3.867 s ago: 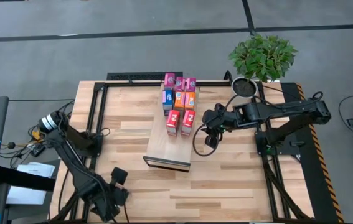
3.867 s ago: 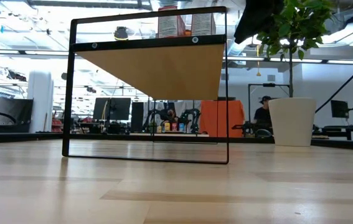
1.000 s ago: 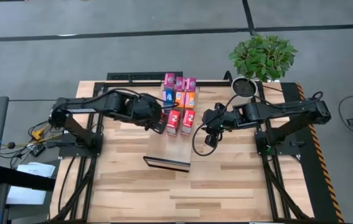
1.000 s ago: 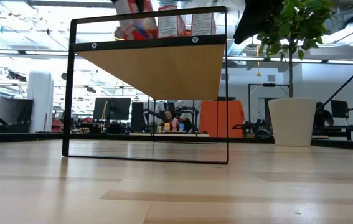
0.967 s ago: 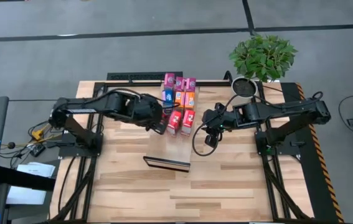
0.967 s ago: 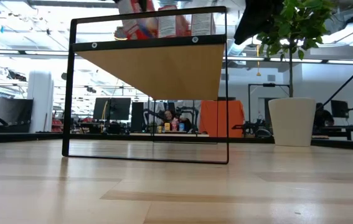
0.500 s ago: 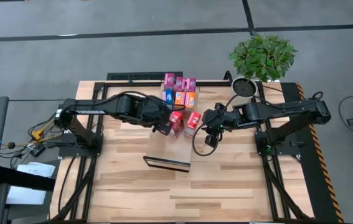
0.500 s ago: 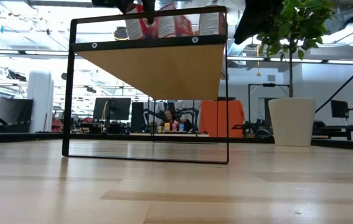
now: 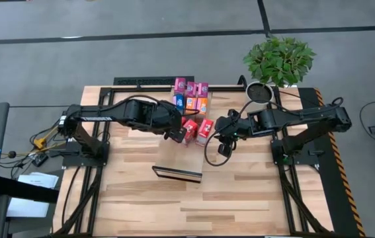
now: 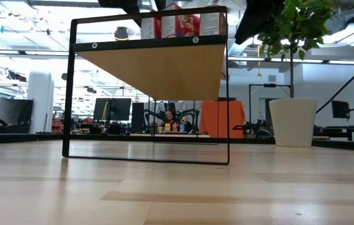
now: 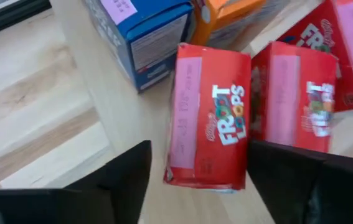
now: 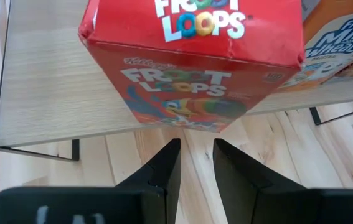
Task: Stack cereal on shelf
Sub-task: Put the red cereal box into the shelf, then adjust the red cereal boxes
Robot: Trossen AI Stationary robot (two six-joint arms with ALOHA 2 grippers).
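The shelf (image 9: 177,158) is a pale wooden block standing on a black frame (image 10: 70,94). The cereal boxes stand at its far end: magenta (image 9: 182,84), blue (image 9: 178,100), orange (image 9: 200,104) and red (image 9: 205,128). My left gripper (image 9: 176,134) is open, and its fingers stand on either side of an upright red box (image 11: 207,118). A second red box (image 11: 294,99) stands right beside that one. My right gripper (image 12: 196,149) hovers off the shelf's right edge, open with nothing between its fingers. It faces a red box (image 12: 192,74) that stands at that edge. My left gripper's fingers come slanting down from the table's left and near side, one on each side of the red box. A gap shows at one finger (image 11: 126,180). Whether the other finger (image 11: 282,180) touches the box's side (image 11: 241,155), I cannot tell. The box stands on the shelf.
A potted plant (image 9: 280,59) and a round black object (image 9: 260,91) stand at the table's far right. The shelf's near half (image 9: 174,168) is bare. Cables run along both arms' frames.
My left gripper has gone toward the table's far side and up, bringing a red box up against the other red boxes. The rightmost red box has been pushed toward the shelf's right edge and has turned a little. The carried box, tilted before, now stands upright.
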